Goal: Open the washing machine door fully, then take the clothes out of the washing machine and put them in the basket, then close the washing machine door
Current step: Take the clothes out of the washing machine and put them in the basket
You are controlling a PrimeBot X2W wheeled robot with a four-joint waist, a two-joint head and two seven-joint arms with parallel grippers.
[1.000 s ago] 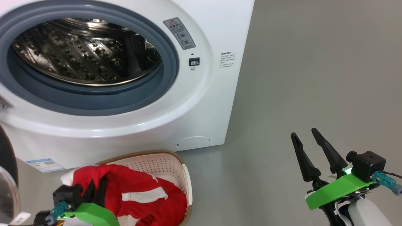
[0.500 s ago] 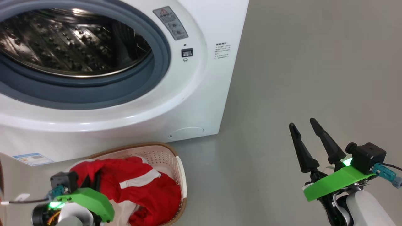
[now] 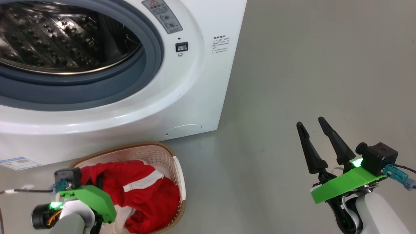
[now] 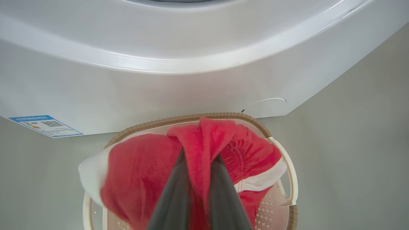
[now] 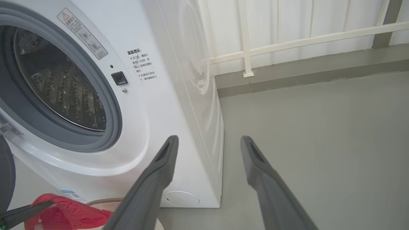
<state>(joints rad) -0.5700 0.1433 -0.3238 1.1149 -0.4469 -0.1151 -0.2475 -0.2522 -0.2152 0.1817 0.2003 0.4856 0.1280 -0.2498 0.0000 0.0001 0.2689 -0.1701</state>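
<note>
The washing machine [image 3: 195, 81] stands with its mouth uncovered, and the steel drum [image 3: 65, 35] holds no fabric that I can see. A dark curved edge of the washing machine door [image 5: 6, 172] shows at the far left. The basket [image 3: 169, 156] sits on the floor against the machine's front. Red clothes [image 3: 146, 191] with white stripes lie in it. My left gripper [image 4: 201, 159] hangs over the basket [image 4: 289, 166], shut on a fold of the red clothes [image 4: 140, 166]. My right gripper [image 3: 310, 123] hovers open over bare floor to the right, its fingers [image 5: 166, 159] holding nothing.
Grey floor [image 3: 308, 65] stretches to the right of the machine. A white railing and wall [image 5: 287, 38] stand behind it. A blue label [image 3: 18, 162] sits at the machine's lower front corner, just left of the basket.
The head camera has swung, so the whole picture has shifted left and up. My left gripper keeps its hold on the red cloth over the basket. The right gripper stays open.
</note>
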